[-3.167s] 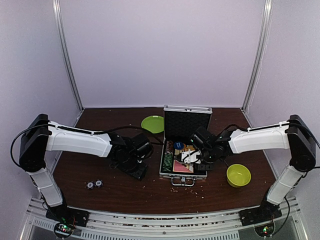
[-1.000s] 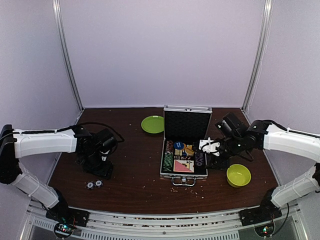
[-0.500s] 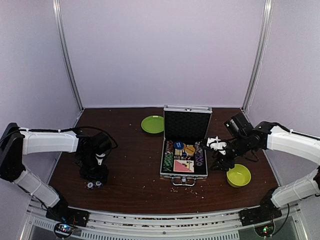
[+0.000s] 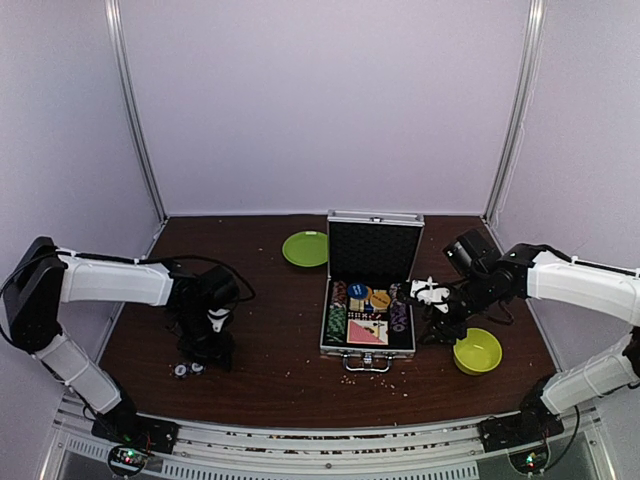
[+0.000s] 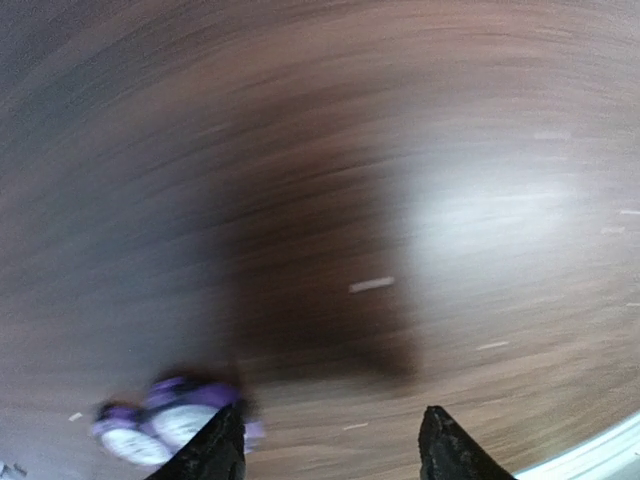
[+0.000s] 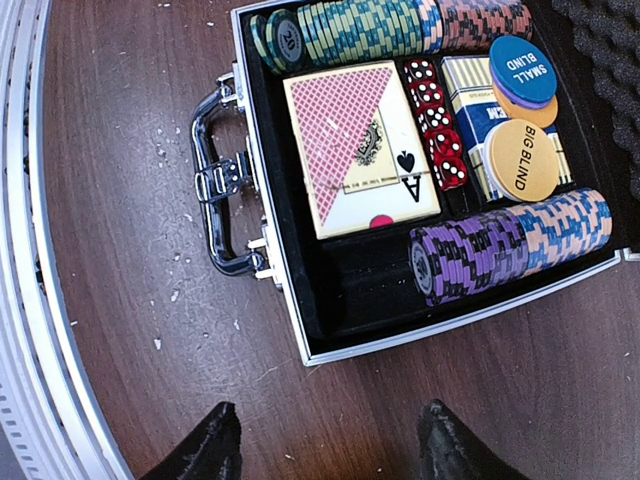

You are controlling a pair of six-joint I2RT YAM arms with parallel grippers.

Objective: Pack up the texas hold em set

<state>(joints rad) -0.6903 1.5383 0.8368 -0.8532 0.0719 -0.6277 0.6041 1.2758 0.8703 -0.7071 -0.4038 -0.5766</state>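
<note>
Two loose chips lie outside the open case

Two purple-and-white striped poker chips (image 4: 188,369) lie side by side on the dark brown wooden table (image 4: 270,330). They sit near its front-left part, well apart from the small silver aluminium case (image 4: 372,248).

The left gripper (image 5: 330,455) hangs just beside them. Its wrist view is badly blurred, yet both fingertips show spread with only bare wood between them. The chips lie just outside the left-hand fingertip, so this claw is released and holds nothing.

The case stands open mid-table, with its foam-lined lid upright at the back and its metal handle (image 6: 212,200) toward the near edge. In the black lining, a row of green and pink striped chips (image 6: 360,28) runs along one side and a row of purple and pink chips (image 6: 465,258) along the other. Between the rows lie:
- a red-backed card deck (image 6: 360,150) showing the ace of spades;
- a column of red dice (image 6: 440,140);
- a second, blue-and-white card deck (image 6: 470,100);
- a round blue disc (image 6: 522,68) marked SMALL BLIND and a round orange disc (image 6: 520,160) marked BIG BLIND, both resting on the second deck.

The right gripper (image 6: 330,450) hovers over bare table at the case's right side, near its front corner. Its fingertips are apart and empty.

A flat green plate (image 4: 305,248) lies left of the lid. A yellow-green bowl (image 4: 477,350) sits right of the case.
</note>
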